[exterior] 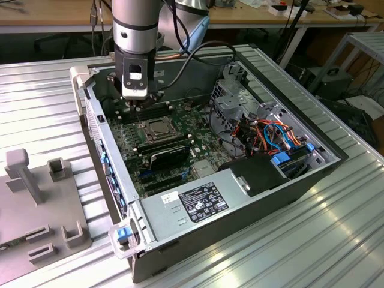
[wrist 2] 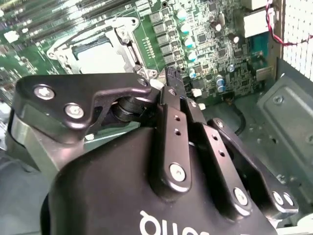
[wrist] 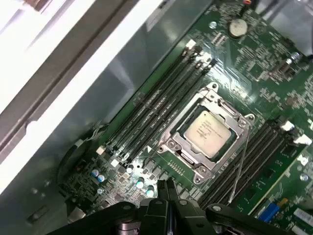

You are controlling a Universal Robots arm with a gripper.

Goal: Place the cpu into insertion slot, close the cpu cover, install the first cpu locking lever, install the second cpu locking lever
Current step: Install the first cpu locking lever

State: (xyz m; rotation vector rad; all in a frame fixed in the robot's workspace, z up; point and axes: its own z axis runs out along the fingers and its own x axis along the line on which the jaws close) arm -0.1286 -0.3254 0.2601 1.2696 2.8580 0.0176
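Observation:
The cpu lies flat in the insertion slot on the green motherboard, silvery top face up. The cpu cover, a silvery frame, lies down around it. A thin wire lever runs along one side of the socket. My gripper hovers just beside the socket over the small capacitors, its fingers shut together with nothing between them. In the exterior view my gripper hangs inside the open case just behind the cpu. The second wrist view has the gripper shut, with the cpu beyond it.
Long black memory slots flank the socket. A black card, the power supply and a cable bundle fill the case. The case wall stands close by. A grey fixture sits at the exterior view's left.

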